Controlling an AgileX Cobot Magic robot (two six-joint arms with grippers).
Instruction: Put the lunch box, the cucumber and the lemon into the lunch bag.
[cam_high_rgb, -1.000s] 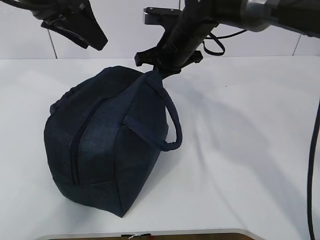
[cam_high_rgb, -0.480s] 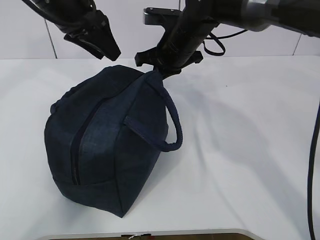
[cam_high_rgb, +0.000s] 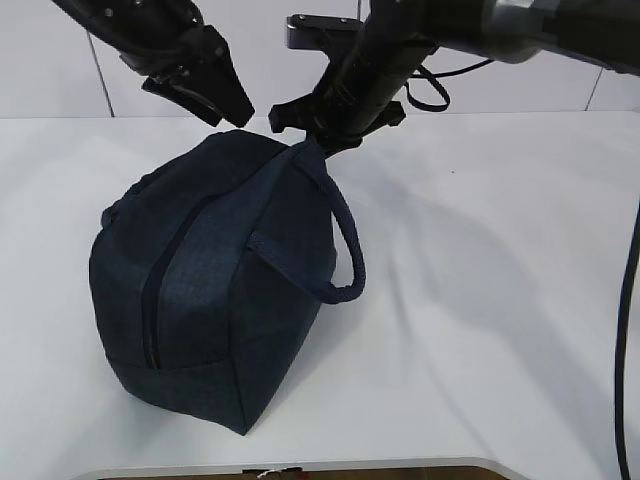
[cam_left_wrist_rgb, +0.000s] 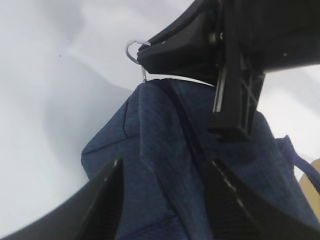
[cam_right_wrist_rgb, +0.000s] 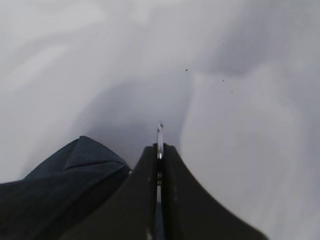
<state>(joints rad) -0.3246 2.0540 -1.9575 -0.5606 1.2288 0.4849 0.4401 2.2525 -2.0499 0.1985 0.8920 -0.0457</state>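
Note:
The dark navy lunch bag (cam_high_rgb: 210, 290) lies on the white table with its zipper (cam_high_rgb: 165, 270) closed along the side facing me. My right gripper (cam_high_rgb: 315, 135) is at the bag's far top end, shut on the metal ring pull (cam_right_wrist_rgb: 160, 132); the ring also shows in the left wrist view (cam_left_wrist_rgb: 133, 50). My left gripper (cam_high_rgb: 225, 105) is open just above the bag's far top, with bag fabric (cam_left_wrist_rgb: 165, 150) showing between its fingers. The lunch box, the cucumber and the lemon are out of view.
One loop handle (cam_high_rgb: 345, 250) hangs off the bag's right side. The white table (cam_high_rgb: 480, 300) stretches to the right of the bag and in front of it. A black cable (cam_high_rgb: 628, 300) hangs at the far right edge.
My left gripper has moved right and down, from the upper left toward the bag's far top. The right gripper and the bag have not moved.

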